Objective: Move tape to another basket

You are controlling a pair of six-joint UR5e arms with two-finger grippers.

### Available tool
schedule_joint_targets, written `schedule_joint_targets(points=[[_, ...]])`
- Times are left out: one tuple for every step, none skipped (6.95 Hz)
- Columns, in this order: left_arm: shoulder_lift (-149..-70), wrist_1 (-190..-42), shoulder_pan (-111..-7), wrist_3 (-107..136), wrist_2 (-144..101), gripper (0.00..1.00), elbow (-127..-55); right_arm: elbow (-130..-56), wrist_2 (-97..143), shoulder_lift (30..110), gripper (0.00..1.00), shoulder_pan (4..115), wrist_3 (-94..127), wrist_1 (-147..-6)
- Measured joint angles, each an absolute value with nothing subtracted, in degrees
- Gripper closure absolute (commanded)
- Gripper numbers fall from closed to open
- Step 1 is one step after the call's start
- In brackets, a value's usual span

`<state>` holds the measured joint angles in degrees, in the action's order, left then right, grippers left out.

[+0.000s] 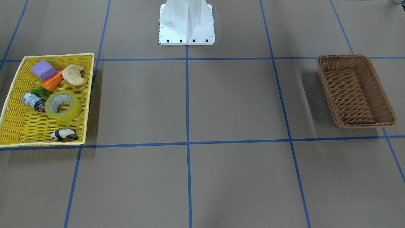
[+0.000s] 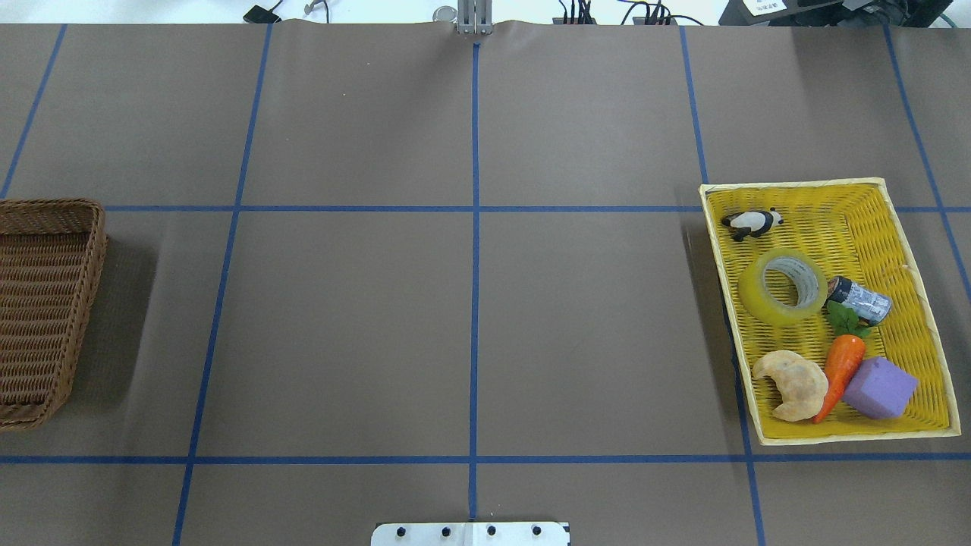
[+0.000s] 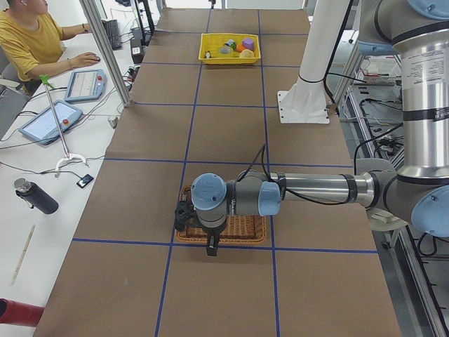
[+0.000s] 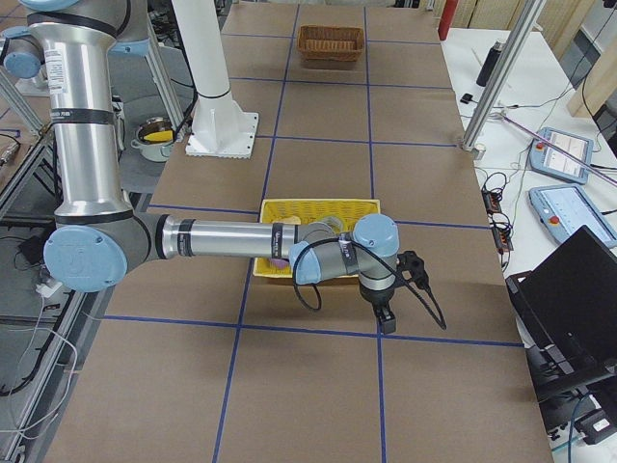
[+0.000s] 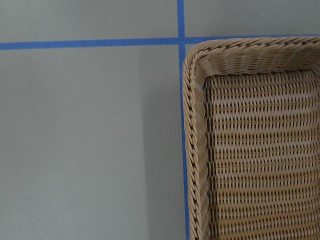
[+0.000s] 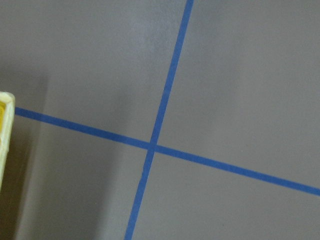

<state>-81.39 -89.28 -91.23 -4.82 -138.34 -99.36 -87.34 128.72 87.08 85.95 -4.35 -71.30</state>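
Note:
The tape [image 1: 63, 106] lies flat in the yellow tray [image 1: 25, 126], and also shows in the overhead view [image 2: 783, 286]. The brown wicker basket [image 1: 351, 95] stands empty at the table's other end; it also shows in the overhead view [image 2: 45, 303] and the left wrist view [image 5: 250, 150]. My left gripper [image 3: 210, 249] hangs over bare table just beyond the basket's outer side [image 3: 242, 228]. My right gripper [image 4: 386, 323] hangs over bare table just beyond the yellow tray [image 4: 318, 207]. Both grippers show only in the side views, so I cannot tell whether they are open or shut.
The tray also holds a small printed can [image 1: 33, 101] touching the tape, a carrot [image 1: 53, 81], a purple block [image 1: 43, 69], a bread piece [image 1: 75, 74] and a panda figure [image 1: 63, 135]. The robot's white base [image 1: 186, 25] stands at mid-table. Blue tape lines grid the brown table.

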Motion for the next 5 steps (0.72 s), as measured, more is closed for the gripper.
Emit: schedule_joint_targets(points=[[-81.97,-89.60,-91.23,-4.66,-138.47,0.01,-99.64,-87.88,128.54,86.07,0.00,83.03,-2.89,-67.85],[-82.63,-89.72,-91.23,-4.60,-138.55,0.01,-99.86,-88.35,128.13,83.69,0.00,78.74,-2.06,-66.13],[-83.63,-89.79,-91.23,-4.58,-138.53,0.01,-99.99,-88.88,128.14,80.98,0.00,74.29,-1.55,-65.39],[-85.10,-90.07,-91.23,-4.61,-138.43,0.01,-99.99,-89.78,128.35,79.46,0.00,71.51,-1.22,-65.15],[-86.74,-91.29,-91.23,-4.63,-138.37,0.01,-99.61,-90.70,128.48,78.89,0.00,69.43,-1.06,-65.08]])
